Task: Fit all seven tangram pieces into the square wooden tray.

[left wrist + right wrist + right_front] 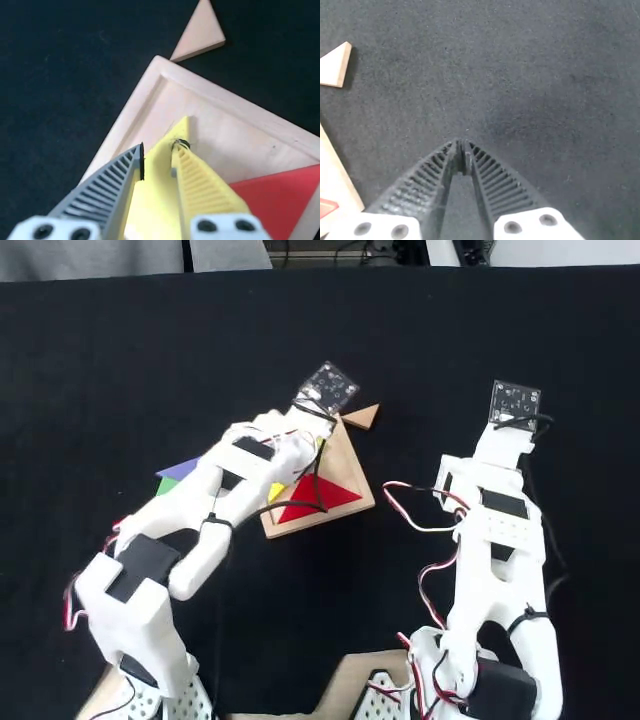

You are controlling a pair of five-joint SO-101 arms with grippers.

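Wooden tray point(348, 462) on the black counter point(500, 330) from above, red triangle point(315, 502) inside, plain triangle point(362, 417) off its corner. Left wrist: left end effector point(160, 147) clamped on a yellow piece point(181, 127) over the tray. Right wrist: right end effector point(461, 151) closed over bare counter.

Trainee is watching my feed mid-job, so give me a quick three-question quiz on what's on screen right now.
1. True or false: the right gripper holds a piece.
2. The left gripper is shut on which? A green piece, B yellow piece, C purple piece.
3. Which piece already lies in the tray?
Key: 1 false; 2 B; 3 the red triangle.
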